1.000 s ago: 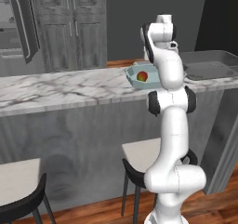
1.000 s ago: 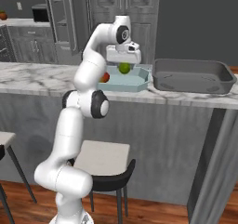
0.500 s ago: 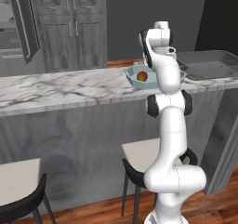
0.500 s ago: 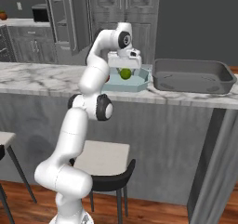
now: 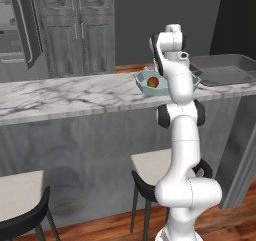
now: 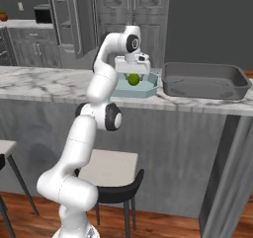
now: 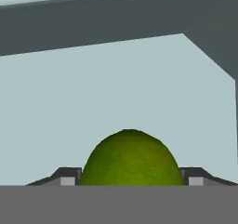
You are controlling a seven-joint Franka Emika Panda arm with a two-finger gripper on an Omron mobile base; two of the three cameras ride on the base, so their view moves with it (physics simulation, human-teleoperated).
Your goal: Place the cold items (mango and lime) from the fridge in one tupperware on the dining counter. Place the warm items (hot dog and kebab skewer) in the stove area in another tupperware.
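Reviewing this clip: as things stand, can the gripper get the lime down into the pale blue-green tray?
Probably yes. The lime sits between the fingertips of the gripper directly over the pale blue-green tray, whose bare floor lies ahead. The mango lies aside.

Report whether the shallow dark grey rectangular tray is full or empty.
Empty: the dark grey rectangular tray shows only bare floor and sloped walls in the right base view.

The round bright green lime between my claw tips looked finely pebbled and matt. The pale blue-green eight-sided tray was smooth, plastic-like. The white grey-veined marble counter looked polished; the dark grey rectangular tray matt.
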